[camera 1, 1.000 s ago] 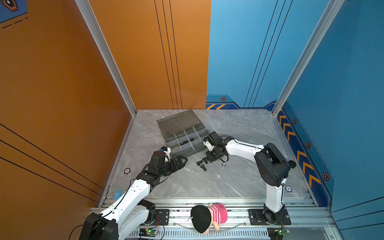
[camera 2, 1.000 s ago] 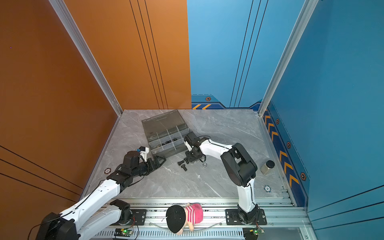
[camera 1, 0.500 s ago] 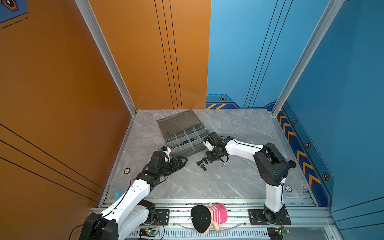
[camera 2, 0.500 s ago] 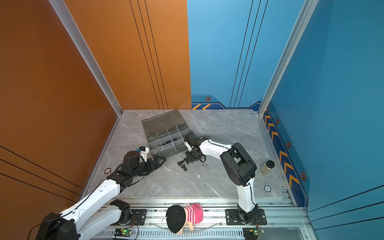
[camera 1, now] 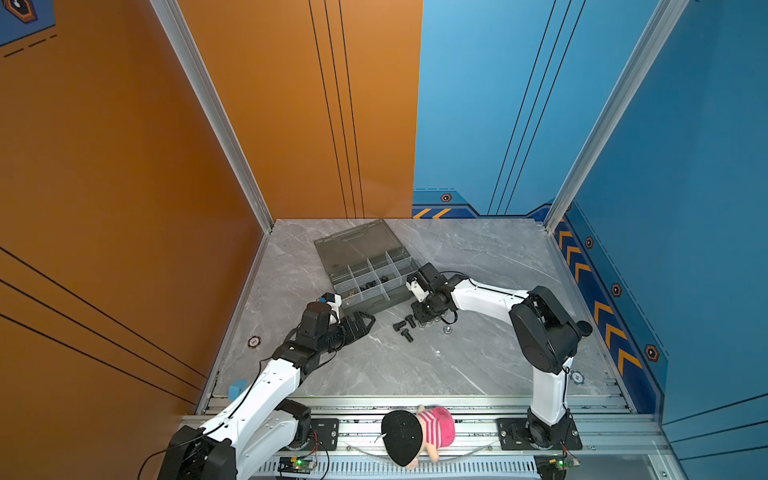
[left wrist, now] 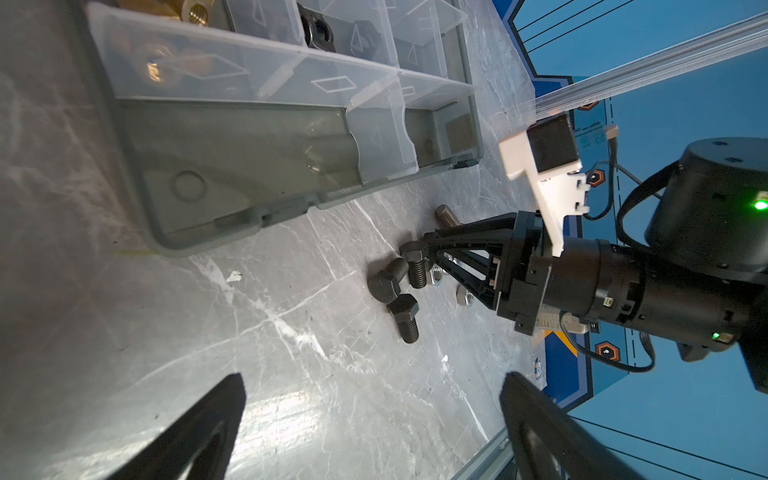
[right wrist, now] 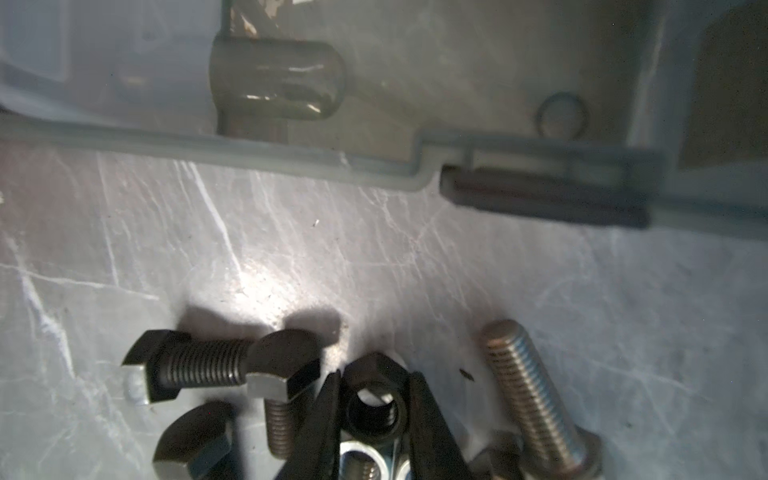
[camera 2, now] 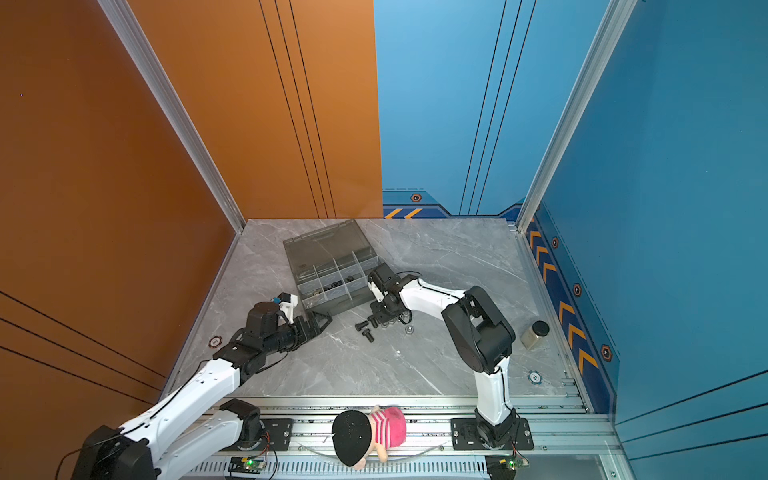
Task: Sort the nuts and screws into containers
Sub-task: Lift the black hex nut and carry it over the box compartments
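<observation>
We've got the right pincer [right wrist: 375, 376] nipped on the black nut [right wrist: 376, 388] across its flats, which looks light, rigid and slippery; left pincer [left wrist: 372, 376] wide open, empty.

Three black bolts [right wrist: 187, 368] and one silver bolt [right wrist: 534, 395] were counted lying loose. One black nut [right wrist: 376, 376] and at least two silver nuts [left wrist: 464, 296] were seen. One organiser case [camera 1: 353, 245] and one jar [camera 2: 536, 334] were noted.

Left claw [camera 1: 368, 322] spread wide, arm stretched low; right claw [right wrist: 375, 378] pointed down, pinched nearly closed.
</observation>
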You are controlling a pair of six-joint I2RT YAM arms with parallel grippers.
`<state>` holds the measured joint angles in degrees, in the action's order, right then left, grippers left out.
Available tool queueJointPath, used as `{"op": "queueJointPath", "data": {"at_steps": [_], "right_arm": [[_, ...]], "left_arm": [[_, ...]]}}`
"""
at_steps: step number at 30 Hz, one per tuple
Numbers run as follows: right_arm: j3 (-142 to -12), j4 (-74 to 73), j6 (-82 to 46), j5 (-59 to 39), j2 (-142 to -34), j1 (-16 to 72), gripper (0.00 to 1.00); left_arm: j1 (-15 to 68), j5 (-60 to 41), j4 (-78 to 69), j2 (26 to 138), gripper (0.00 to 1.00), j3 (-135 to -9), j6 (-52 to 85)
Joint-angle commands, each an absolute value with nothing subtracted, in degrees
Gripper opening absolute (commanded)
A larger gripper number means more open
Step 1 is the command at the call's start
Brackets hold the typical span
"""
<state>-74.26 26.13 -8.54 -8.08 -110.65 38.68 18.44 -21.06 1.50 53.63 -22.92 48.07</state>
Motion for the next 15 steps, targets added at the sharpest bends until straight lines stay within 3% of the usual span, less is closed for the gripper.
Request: {"op": "queueJointPath", "data": {"at_steps": [1,8,15], "right_arm": [[-74.8,26.5,-6.3,-10.1,-105.6,38.5,0.03],[-79.0,28.7,-3.6,-11.9,-102.5,38.1,0.03],[-89.3,29.2,-3.2,-14.1,-107.3,37.0,0.03]], "left_arm": [[18.0,-21.2,1.9,52.5,0.98,-22.6,47.9],[17.8,-21.4,1.6,52.3,0.98,-22.4,48.0],[17.7,-21.8,1.3,52.4,0.98,-22.5,48.0]]}}
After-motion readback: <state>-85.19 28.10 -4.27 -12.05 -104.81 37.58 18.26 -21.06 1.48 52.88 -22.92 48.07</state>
